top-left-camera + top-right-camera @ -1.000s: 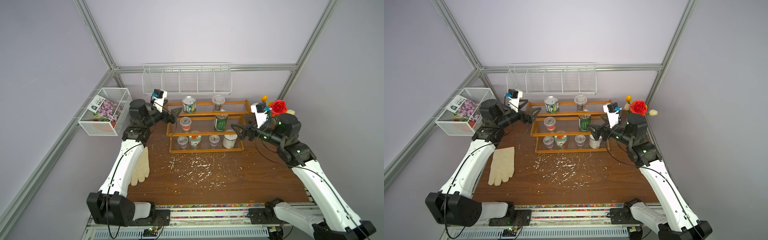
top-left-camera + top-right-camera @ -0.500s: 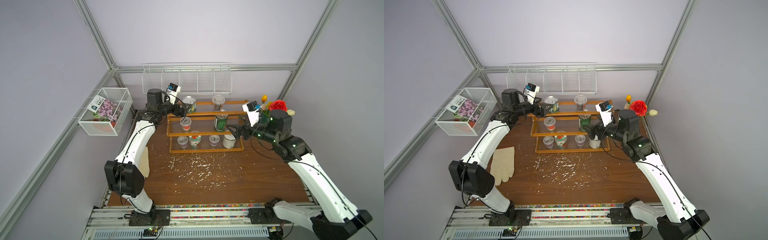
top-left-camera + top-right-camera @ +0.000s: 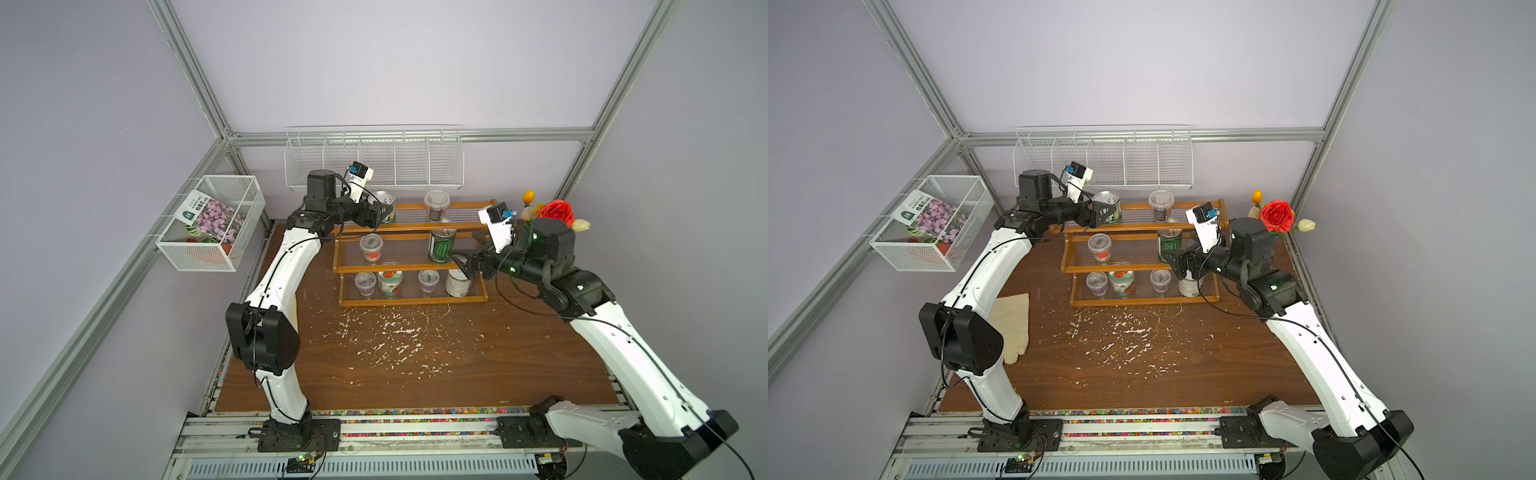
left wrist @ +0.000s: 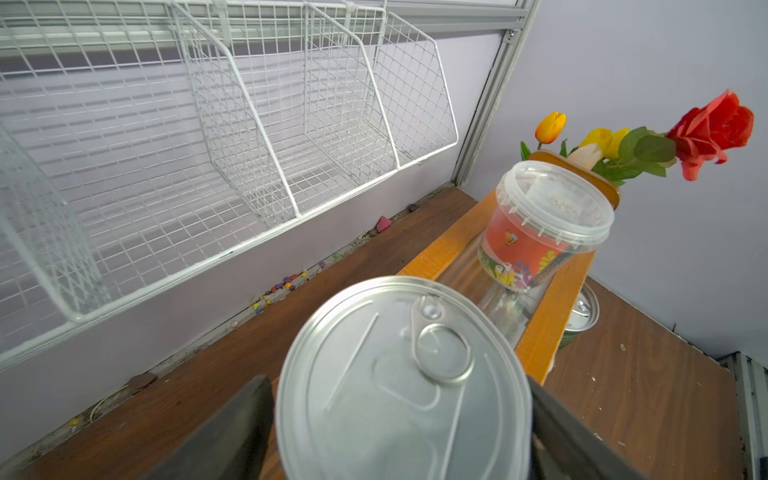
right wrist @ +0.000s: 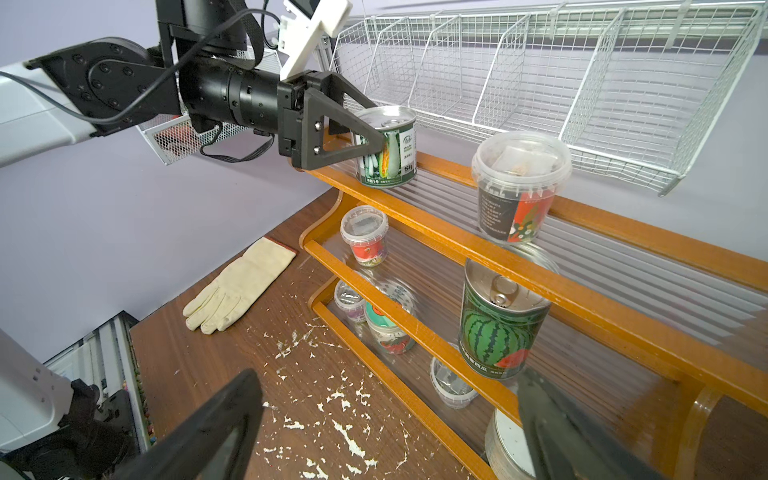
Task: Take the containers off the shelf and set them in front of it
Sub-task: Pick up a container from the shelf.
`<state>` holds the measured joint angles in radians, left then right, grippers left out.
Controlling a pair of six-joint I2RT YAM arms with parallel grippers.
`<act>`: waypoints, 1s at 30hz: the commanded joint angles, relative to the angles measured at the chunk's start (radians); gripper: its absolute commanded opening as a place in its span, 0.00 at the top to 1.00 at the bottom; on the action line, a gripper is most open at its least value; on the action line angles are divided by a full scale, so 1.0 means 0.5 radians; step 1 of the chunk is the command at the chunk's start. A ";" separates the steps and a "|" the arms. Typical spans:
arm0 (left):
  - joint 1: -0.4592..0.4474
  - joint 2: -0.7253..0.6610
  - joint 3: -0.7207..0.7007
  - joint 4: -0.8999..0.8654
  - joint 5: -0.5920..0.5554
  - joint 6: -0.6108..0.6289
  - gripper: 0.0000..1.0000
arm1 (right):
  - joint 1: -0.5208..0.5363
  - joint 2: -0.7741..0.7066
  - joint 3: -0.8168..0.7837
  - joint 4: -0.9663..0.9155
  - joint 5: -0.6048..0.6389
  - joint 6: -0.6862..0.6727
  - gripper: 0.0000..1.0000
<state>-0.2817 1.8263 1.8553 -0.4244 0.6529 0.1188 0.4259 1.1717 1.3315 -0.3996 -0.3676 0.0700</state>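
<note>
The orange-brown shelf (image 3: 411, 227) (image 5: 415, 226) stands at the table's back. On its top tier my left gripper (image 3: 380, 212) (image 4: 399, 380) is closing on the green-striped tin (image 3: 1111, 205) (image 5: 390, 153), which stands upright, with a finger on each side. A clear cup (image 3: 436, 204) shares that tier. The watermelon tin (image 3: 441, 245) (image 5: 494, 324) and another cup (image 3: 370, 247) are on the middle tier. Two cups, the tomato-lidded tub (image 3: 389, 282) and the white tin (image 3: 457, 284) fill the bottom tier. My right gripper (image 3: 461, 259) (image 5: 386, 374) hangs open and empty by the shelf's right end.
A cream glove (image 3: 1013, 328) lies left of the shelf, and white scraps (image 3: 395, 332) litter the brown table in front of it. A wire divided rack (image 3: 374, 162) hangs on the back wall, a mesh basket (image 3: 212, 224) on the left wall. Flowers (image 3: 552, 212) stand at back right.
My left gripper swung right from beside the shelf to the top tier and narrowed round the green-striped tin. My right gripper moved in closer to the shelf's right end, still open.
</note>
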 commanded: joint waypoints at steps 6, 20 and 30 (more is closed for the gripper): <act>-0.008 0.024 0.055 0.012 0.143 0.044 0.24 | 0.022 0.003 0.007 0.066 -0.007 0.004 0.02; -0.013 -0.201 -0.045 0.068 0.113 0.079 0.41 | 0.021 -0.012 0.006 0.078 -0.039 0.013 0.02; -0.352 -0.900 -0.879 0.151 -0.236 0.024 0.42 | 0.021 -0.029 -0.086 0.155 -0.228 -0.010 0.02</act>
<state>-0.4061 1.4418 1.5227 -0.3767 0.6117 0.1432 0.4278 1.1702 1.3178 -0.3637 -0.4316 0.0723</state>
